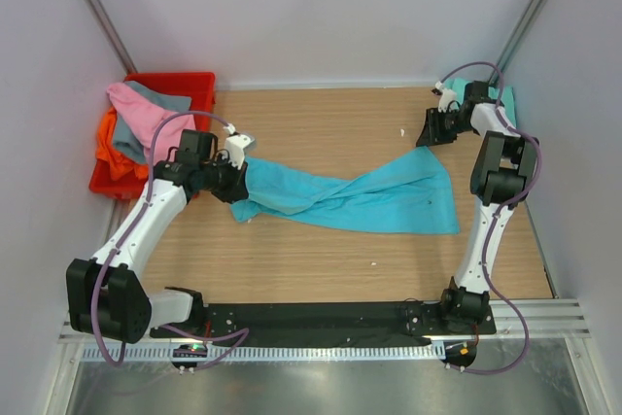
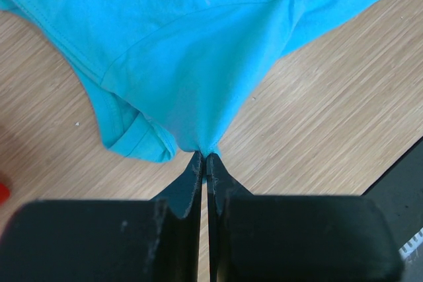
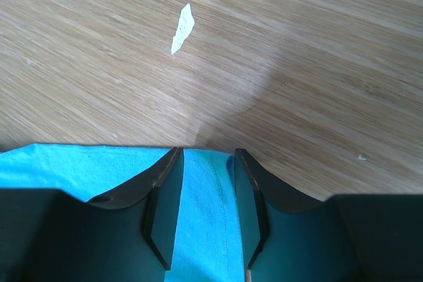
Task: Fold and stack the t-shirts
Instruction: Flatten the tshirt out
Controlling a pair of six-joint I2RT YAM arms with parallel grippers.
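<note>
A bright turquoise-blue t-shirt point(image 1: 360, 196) lies stretched and twisted across the middle of the wooden table. My left gripper point(image 1: 236, 182) is shut on its left end; in the left wrist view the cloth point(image 2: 198, 51) bunches into the closed tips of the gripper point(image 2: 205, 156). My right gripper point(image 1: 428, 138) is at the far right, just beyond the shirt's far right corner. In the right wrist view it point(image 3: 205, 153) is open, with a hemmed edge of the turquoise cloth point(image 3: 205, 216) showing between its jaws. A paler mint-teal shirt point(image 1: 505, 99) lies behind the right arm.
A red crate point(image 1: 199, 85) stands at the back left, holding pink point(image 1: 136, 109), grey point(image 1: 167, 100) and orange point(image 1: 112, 148) shirts. A small white scrap point(image 3: 180, 28) lies on the wood ahead of the right gripper. White walls enclose the table on three sides.
</note>
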